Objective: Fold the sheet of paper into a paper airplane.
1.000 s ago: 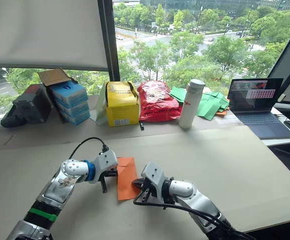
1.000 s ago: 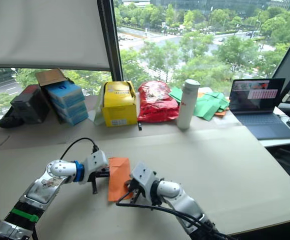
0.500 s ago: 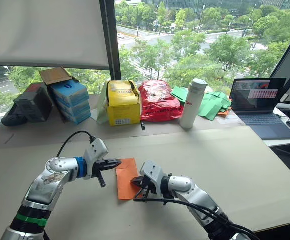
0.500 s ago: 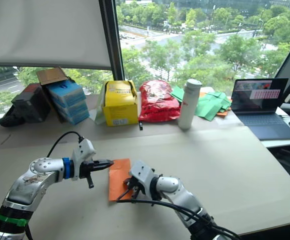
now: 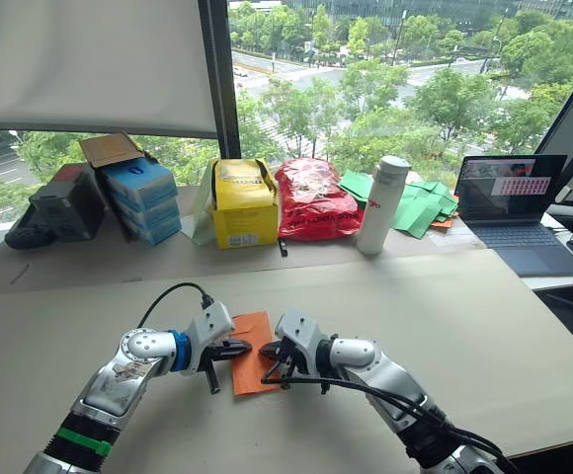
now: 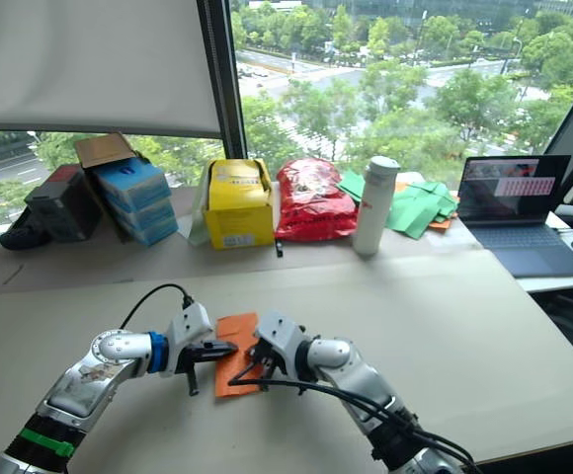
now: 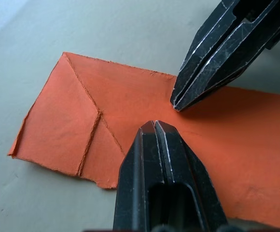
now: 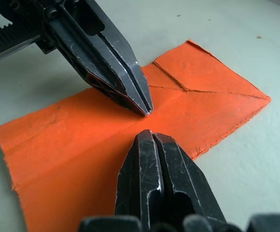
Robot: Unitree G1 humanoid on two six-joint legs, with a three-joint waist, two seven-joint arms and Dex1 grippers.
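Note:
The sheet of paper (image 5: 254, 331) lies flat on the table as an orange folded strip with crease lines and two corner flaps (image 7: 77, 116) at one end. My left gripper (image 5: 247, 348) is shut, its tip resting on the middle of the paper. My right gripper (image 5: 267, 350) is shut too, and comes in from the other side. The two tips nearly meet on the paper; the wrist views show the left gripper (image 8: 145, 110) and the right gripper (image 7: 176, 104) a short gap apart. Neither holds the paper between its fingers.
Along the back of the table stand blue boxes (image 5: 138, 197), a yellow box (image 5: 242, 205), a red bag (image 5: 311, 200), a white bottle (image 5: 378, 205), green paper pieces (image 5: 415, 202) and a laptop (image 5: 514, 207). The beige tabletop (image 5: 464, 316) stretches right of the arms.
The left gripper shifted from beside the paper's left edge onto its middle. The right gripper shifted slightly toward the paper's middle, meeting the left tip.

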